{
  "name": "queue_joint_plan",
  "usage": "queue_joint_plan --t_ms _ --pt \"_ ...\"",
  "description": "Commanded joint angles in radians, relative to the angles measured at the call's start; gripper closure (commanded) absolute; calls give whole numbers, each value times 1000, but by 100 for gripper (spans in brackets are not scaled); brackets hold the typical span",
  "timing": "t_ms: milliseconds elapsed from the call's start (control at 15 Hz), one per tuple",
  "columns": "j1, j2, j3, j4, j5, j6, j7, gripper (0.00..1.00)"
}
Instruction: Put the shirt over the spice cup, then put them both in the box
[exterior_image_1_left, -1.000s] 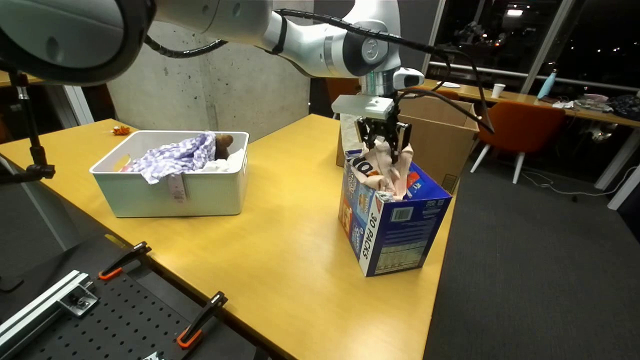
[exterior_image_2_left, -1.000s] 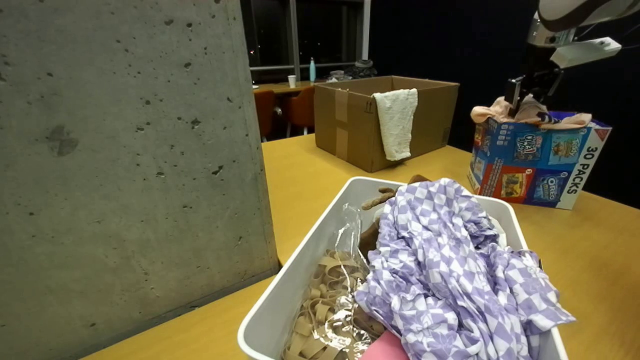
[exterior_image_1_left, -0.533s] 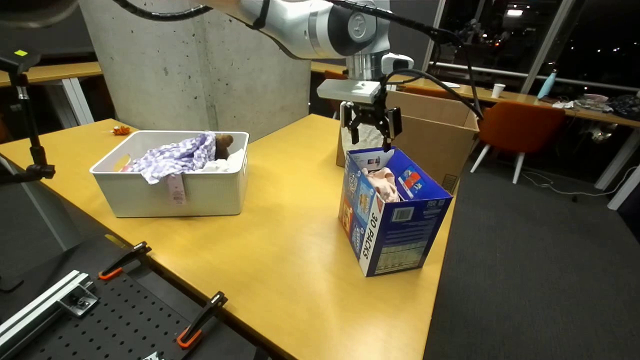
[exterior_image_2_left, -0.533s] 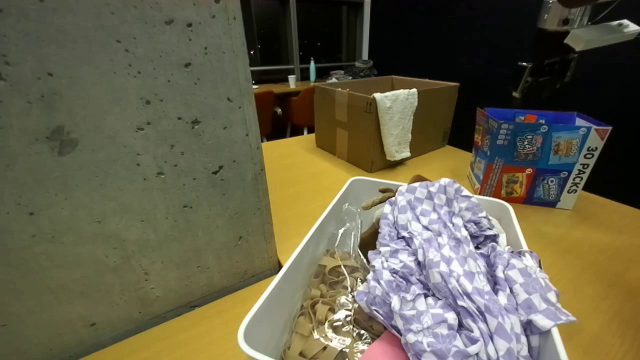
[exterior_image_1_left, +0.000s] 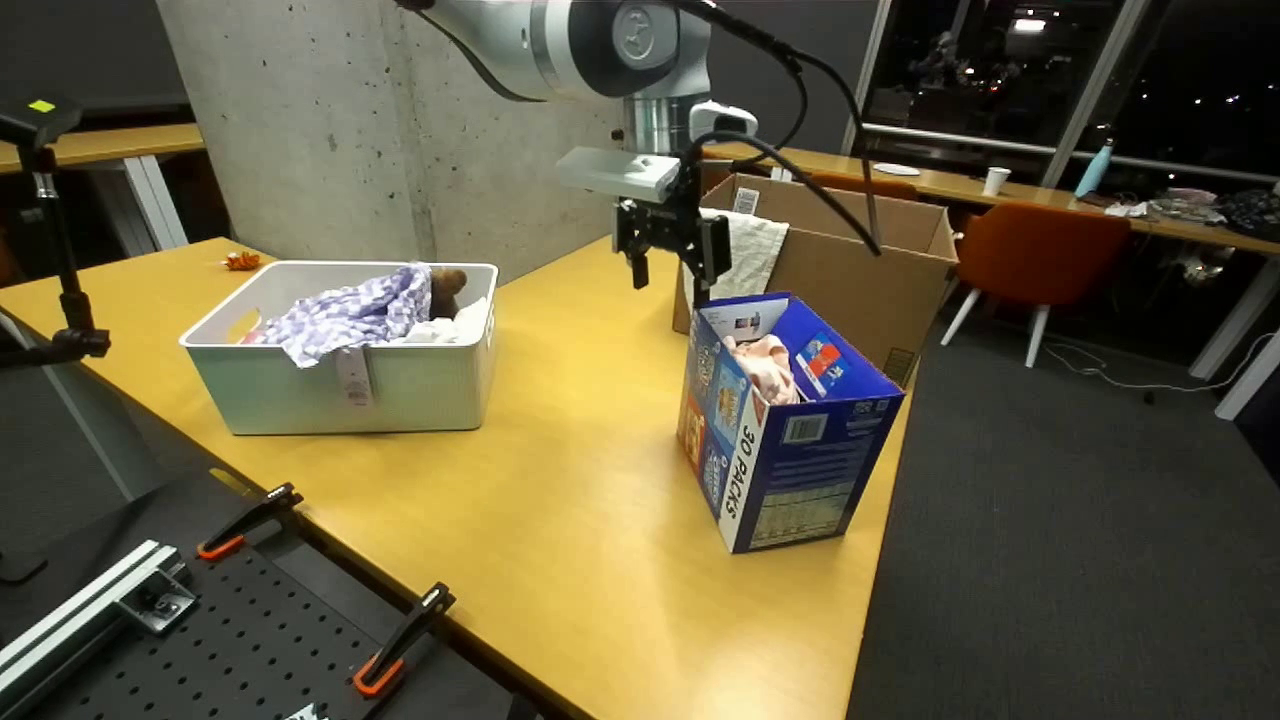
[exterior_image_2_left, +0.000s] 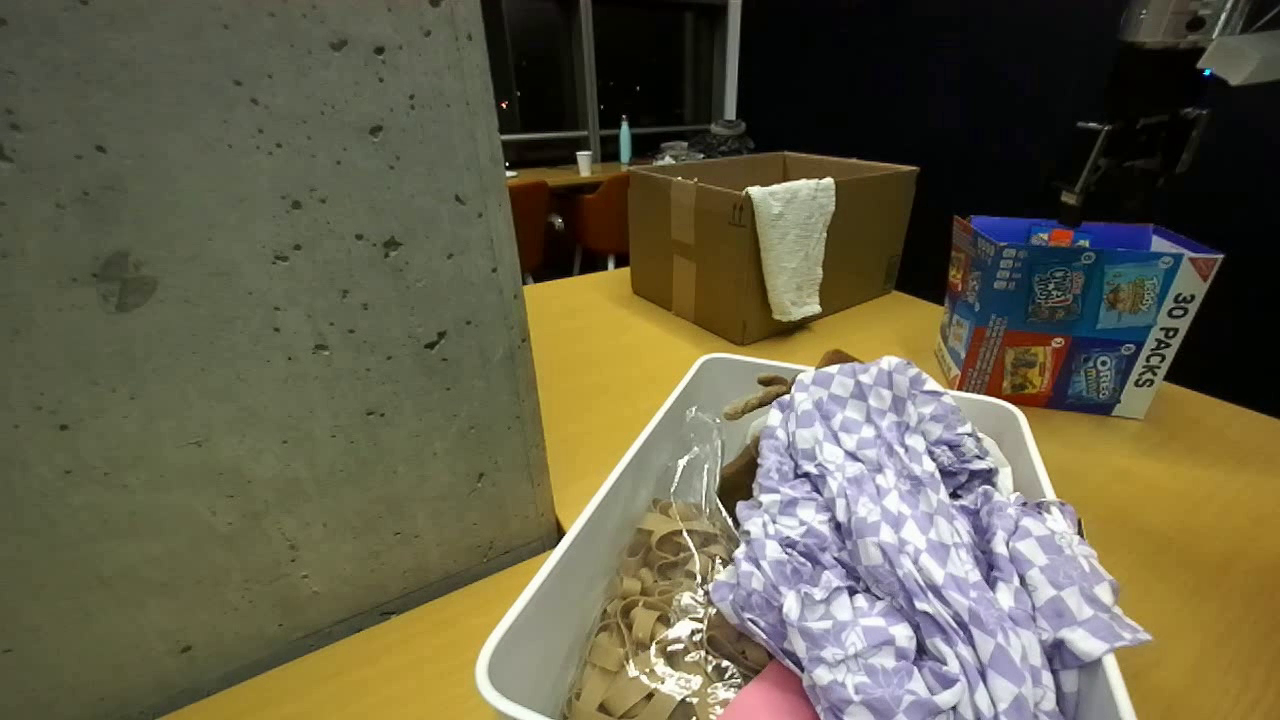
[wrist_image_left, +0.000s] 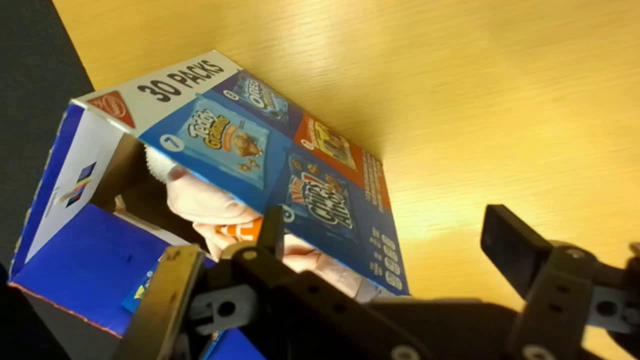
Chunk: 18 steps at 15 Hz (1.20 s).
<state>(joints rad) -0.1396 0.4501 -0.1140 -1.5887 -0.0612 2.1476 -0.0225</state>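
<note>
The peach-pink shirt lies bunched inside the blue printed carton. In the wrist view, folds of the shirt with an orange patch show below the carton's upper edge. My gripper stands open, nothing between its fingers, beside the carton's far corner in that exterior view. The wrist view has the gripper with jaws wide apart, one finger over the carton's opening and the other over bare table. Behind the carton is the box, large, brown and open-topped. The spice cup is hidden or out of view.
A pale cloth hangs over the rim of the brown box. On the table also stands a white-grey bin with a purple checked cloth heaped in it. Clamps sit along the table's near edge.
The gripper, at first down on the shirt at the carton's rim, has opened, risen off it and moved left in an exterior view. The shirt has dropped down into the carton.
</note>
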Motion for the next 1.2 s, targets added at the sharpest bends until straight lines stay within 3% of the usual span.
queue_joint_plan --t_ms 0,600,867,1133 --pt "24 -163 16 -249 12 120 21 0" --pt "137 -508 81 -755 -28 319 79 0" --pt "171 -590 133 -819 -13 288 111 0" --pt "175 -618 149 -807 -5 271 97 0"
